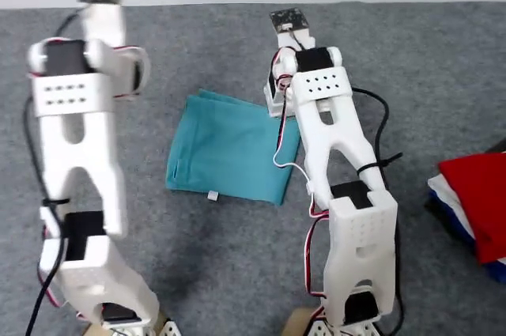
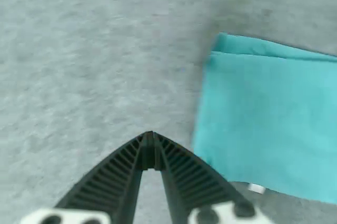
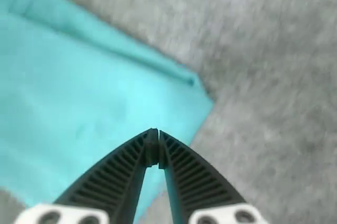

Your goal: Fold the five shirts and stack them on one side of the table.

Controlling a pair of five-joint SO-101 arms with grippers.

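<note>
While the left gripper (image 2: 151, 142) and right gripper (image 3: 154, 139) are both clenched empty, the teal shirt (image 1: 229, 150) lies between the arms on the grey felt-like table (image 1: 411, 59), folded into a smooth, roughly rectangular pad with a white tag (image 1: 212, 194) at one edge.

The high camera looked steeply down over the bench (image 1: 237, 273) (from the arms' base side). Wrist cameras peered closely along the left tool (image 2: 151, 145) and right tool (image 3: 154, 142) at the bench; all three shared the teal shirt (image 1: 229, 150).
</note>
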